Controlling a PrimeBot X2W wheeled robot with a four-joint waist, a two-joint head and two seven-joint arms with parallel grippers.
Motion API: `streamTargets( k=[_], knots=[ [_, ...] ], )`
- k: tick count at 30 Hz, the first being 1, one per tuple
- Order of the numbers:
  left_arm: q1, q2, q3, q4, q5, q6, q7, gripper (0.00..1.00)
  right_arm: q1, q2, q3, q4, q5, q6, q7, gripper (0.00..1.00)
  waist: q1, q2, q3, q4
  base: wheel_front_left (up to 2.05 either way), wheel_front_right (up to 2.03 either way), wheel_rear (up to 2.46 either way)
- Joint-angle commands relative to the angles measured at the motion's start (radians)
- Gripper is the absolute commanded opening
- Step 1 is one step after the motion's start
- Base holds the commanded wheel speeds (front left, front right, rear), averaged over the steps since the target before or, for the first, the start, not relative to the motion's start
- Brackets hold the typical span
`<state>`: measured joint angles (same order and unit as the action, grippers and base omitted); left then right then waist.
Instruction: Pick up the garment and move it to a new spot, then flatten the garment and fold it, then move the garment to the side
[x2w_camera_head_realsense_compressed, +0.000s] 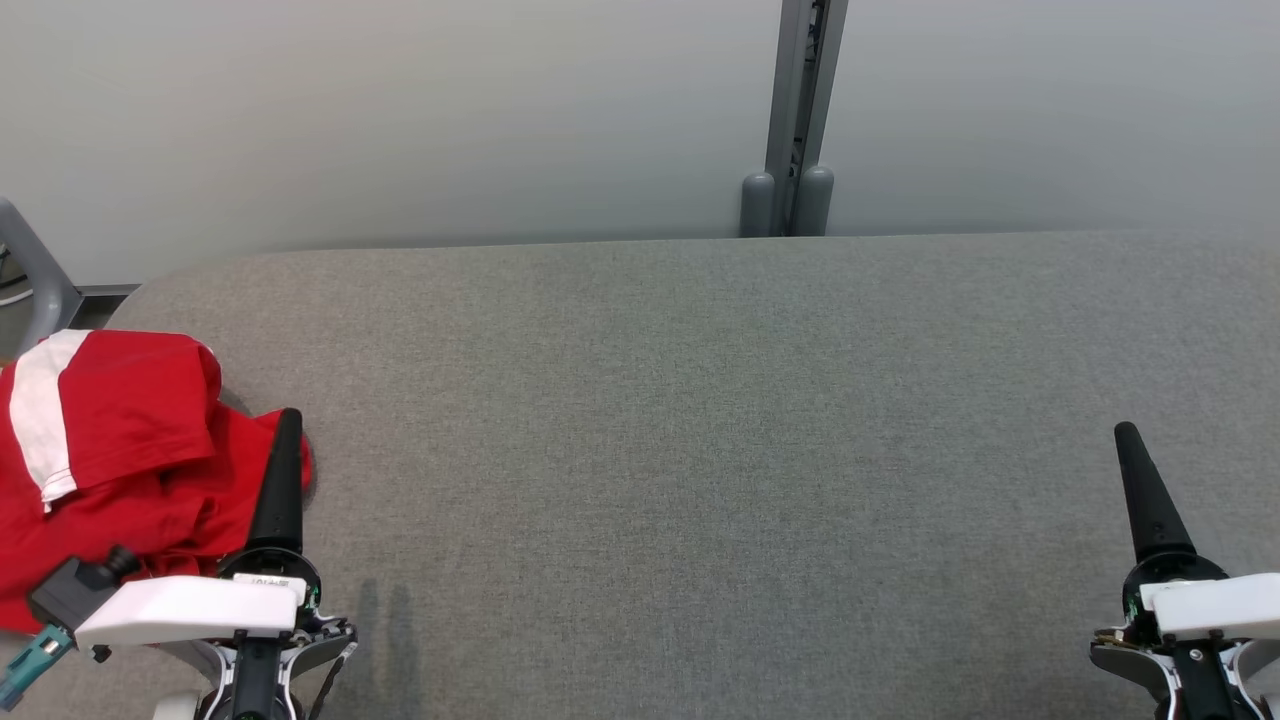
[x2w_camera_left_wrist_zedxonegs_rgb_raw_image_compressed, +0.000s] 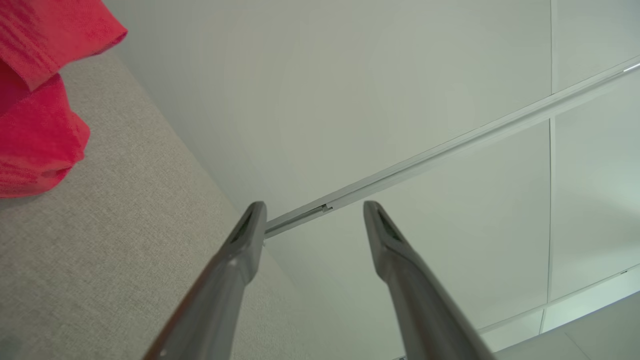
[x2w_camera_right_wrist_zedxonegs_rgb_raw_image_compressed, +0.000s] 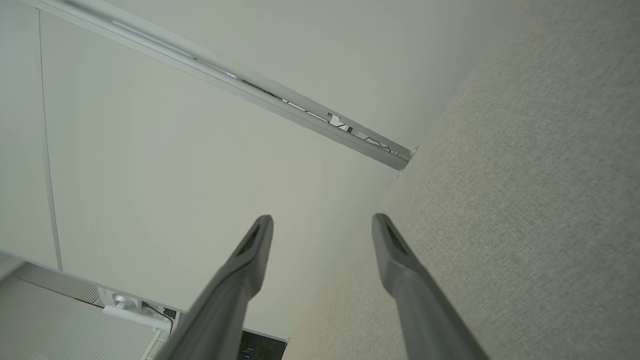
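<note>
Left hand (x2w_camera_left_wrist_zedxonegs_rgb_raw_image_compressed: 312, 211) low over the near left of the grey table (x2w_camera_head_realsense_compressed: 700, 450), fingers pointing forward, spread wide, holding nothing. Just beside it, at the table's left end, crumpled red shirt (x2w_camera_head_realsense_compressed: 120, 450) with a white stripe. Right hand (x2w_camera_right_wrist_zedxonegs_rgb_raw_image_compressed: 322, 222) at the near right, well apart from the shirt, also wide and empty.

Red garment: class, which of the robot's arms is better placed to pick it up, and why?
Left. The left pincer stands open close beside the crumpled red garment at the left end of the grey table; the right pincer, also open, sits far across it.
</note>
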<state>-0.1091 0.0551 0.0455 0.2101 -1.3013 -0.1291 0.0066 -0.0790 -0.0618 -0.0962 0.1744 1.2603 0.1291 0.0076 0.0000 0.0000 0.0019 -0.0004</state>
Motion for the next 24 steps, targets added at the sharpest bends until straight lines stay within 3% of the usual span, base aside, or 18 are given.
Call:
streamTargets(
  k=[1,14,24],
  knots=[
    [-0.032,0.007,-0.002,-0.030,0.058,-0.001,-0.012,1.00,-0.023,-0.014,0.004,-0.028,-0.062,0.001,-0.013,1.00,0.0000,0.0000,-0.001,0.000,0.00,0.00,0.00],
    [-0.008,0.025,-0.049,-0.069,0.394,0.004,-0.061,1.00,-0.005,-0.032,0.039,-0.045,-0.384,0.002,-0.062,1.00,0.0000,0.0000,-0.007,0.000,0.00,0.00,0.00],
    [0.006,0.055,-0.101,-0.062,0.581,0.042,-0.094,1.00,0.002,-0.033,0.052,-0.027,-0.554,0.002,-0.096,1.00,0.0000,0.0000,-0.011,0.002,0.00,0.00,0.00]
  ],
)
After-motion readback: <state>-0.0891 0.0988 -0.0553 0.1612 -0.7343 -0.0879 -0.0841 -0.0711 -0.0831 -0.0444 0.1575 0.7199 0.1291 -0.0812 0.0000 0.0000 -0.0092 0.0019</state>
